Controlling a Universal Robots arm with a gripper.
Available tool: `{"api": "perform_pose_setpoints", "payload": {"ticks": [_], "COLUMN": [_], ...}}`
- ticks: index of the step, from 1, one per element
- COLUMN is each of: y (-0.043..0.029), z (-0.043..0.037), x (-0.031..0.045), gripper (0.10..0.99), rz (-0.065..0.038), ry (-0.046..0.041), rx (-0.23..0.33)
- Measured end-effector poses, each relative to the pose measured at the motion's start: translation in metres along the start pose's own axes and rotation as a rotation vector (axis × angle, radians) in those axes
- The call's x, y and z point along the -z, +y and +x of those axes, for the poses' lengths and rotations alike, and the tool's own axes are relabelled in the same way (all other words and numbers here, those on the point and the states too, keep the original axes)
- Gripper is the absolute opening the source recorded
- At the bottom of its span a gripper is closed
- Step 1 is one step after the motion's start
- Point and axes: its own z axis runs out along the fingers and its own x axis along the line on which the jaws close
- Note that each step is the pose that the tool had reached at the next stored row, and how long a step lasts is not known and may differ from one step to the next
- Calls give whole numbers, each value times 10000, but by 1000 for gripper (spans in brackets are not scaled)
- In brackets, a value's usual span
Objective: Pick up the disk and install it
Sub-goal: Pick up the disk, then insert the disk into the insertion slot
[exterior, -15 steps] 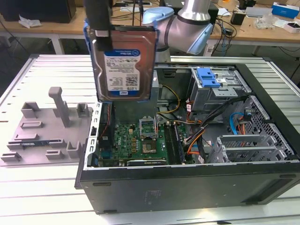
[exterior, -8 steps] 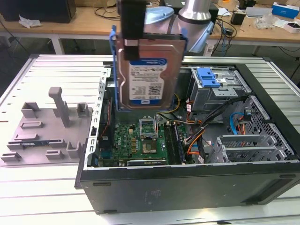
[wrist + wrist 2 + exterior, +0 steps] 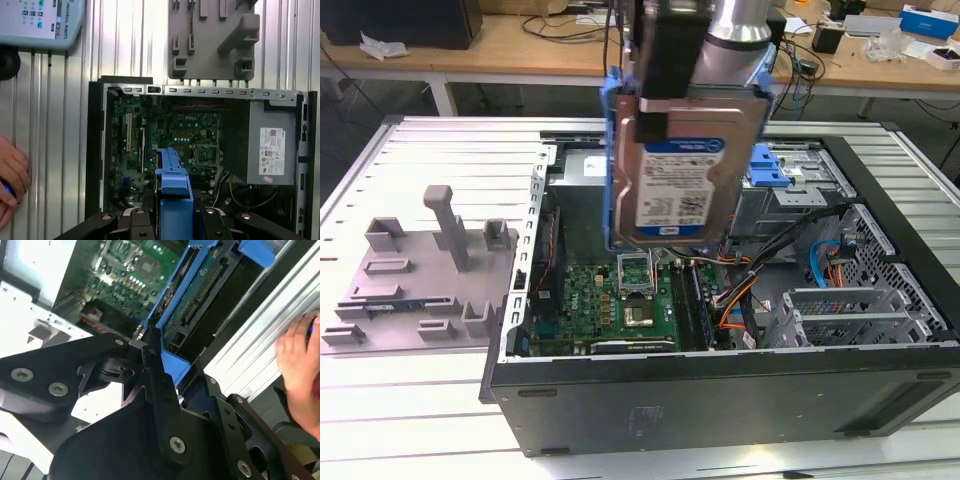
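The disk, a silver hard drive with a white-and-blue label and blue rails, hangs upright in the air above the open computer case. My gripper is shut on its upper end. In the second wrist view the black fingers clamp the blue rail of the disk. In the first wrist view the disk is seen edge-on between the fingers, over the green motherboard.
Drive bays with blue latches sit in the case at the exterior view's right. The grey power supply fills one corner. A grey fixture plate lies beside the case. A person's hand rests on the table near a pendant.
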Motion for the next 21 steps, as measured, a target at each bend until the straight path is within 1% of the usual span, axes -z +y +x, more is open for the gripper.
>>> {"api": "perform_pose_setpoints", "payload": {"ticks": [1, 3, 4, 5, 7, 21], "y": [-65, -158, -193, -212, -219, -220], "z": [29, 73, 102, 122, 135, 141], "x": [1, 2, 3, 3, 3, 3], "gripper": [369, 369, 369, 369, 369, 369], "rz": [0, 0, -1, -5, -7, -7], "ry": [0, 0, -1, -6, -18, -25], "rx": [1, 1, 1, 0, 0, 0]}}
